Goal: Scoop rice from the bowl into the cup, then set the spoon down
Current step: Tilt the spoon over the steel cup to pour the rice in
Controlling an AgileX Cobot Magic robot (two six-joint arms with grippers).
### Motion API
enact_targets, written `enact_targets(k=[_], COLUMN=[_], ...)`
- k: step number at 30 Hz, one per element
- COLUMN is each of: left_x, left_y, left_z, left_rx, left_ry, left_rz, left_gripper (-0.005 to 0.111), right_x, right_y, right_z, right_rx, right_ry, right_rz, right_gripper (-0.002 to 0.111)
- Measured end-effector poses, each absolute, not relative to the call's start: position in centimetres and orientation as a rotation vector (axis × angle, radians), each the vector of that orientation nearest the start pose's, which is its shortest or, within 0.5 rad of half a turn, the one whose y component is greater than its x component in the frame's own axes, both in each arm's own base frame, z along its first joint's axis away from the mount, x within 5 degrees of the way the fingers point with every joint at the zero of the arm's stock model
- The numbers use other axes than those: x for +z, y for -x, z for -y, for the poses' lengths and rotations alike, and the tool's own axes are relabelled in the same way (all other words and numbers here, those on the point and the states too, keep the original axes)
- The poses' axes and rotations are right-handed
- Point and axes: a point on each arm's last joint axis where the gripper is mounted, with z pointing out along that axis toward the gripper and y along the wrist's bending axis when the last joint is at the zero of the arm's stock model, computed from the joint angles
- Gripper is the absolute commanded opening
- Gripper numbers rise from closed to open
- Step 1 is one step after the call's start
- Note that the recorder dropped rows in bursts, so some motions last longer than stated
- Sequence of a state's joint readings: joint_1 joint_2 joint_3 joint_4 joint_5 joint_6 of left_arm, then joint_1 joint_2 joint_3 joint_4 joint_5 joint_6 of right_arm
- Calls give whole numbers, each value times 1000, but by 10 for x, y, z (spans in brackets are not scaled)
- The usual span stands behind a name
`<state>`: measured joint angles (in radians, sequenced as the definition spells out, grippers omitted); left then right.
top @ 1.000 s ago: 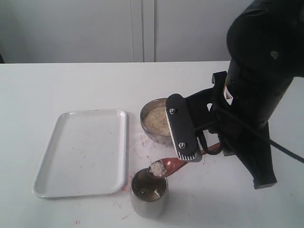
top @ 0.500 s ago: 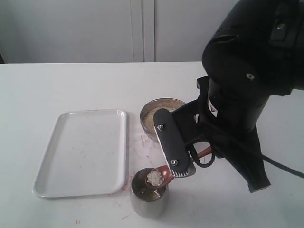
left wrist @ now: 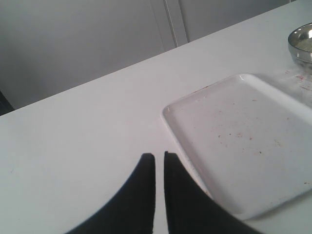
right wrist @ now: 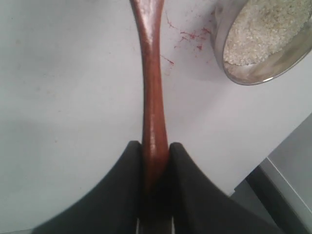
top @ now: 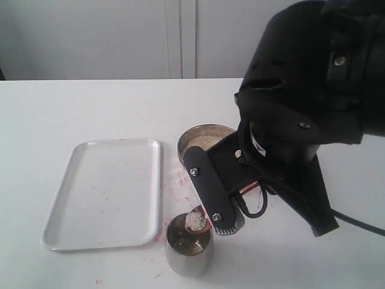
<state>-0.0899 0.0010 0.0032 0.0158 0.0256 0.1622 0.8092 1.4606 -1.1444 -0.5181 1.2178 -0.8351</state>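
Note:
My right gripper (top: 225, 225) is shut on the handle of the reddish-brown wooden spoon (right wrist: 151, 73), which runs straight out from between the fingers. The spoon's round end (top: 197, 220) carries a small heap of rice and hangs tilted over the rim of the steel cup (top: 188, 251) at the table's front. Just behind the gripper stands the steel bowl (top: 184, 146), holding rice (top: 200, 142); the right wrist view also shows this bowl (right wrist: 253, 77) and its rice (right wrist: 261, 29). The left gripper (left wrist: 159, 156) is slightly open and empty above the bare table.
A white rectangular tray (top: 105, 192) lies left of the cup and bowl; it also shows as a tray (left wrist: 243, 146) beside the left gripper. Red specks mark the table between tray and bowl. The bulky black right arm (top: 313, 96) hangs over the table's right side.
The right arm has swung left and rolled, keeping the spoon above the cup's mouth and tilting it. The rice heap on the spoon looks about the same size.

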Motion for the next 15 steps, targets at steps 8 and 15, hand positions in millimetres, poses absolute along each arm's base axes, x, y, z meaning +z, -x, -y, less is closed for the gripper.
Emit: enact_targets(k=[8,15], left_x=[210,210], left_y=[-56,-56], left_z=[5,5], left_rx=[71,71], left_ry=[-202,-202], left_rz=[-1500,-1500], left_gripper=[14,14], right_x=[294,296], right_y=[-213,-212], right_z=[-173,-176], right_rx=[-765,-831], right_ry=[2314,2329], right_rz=[-1782,-1723], right_gripper=[0,0])
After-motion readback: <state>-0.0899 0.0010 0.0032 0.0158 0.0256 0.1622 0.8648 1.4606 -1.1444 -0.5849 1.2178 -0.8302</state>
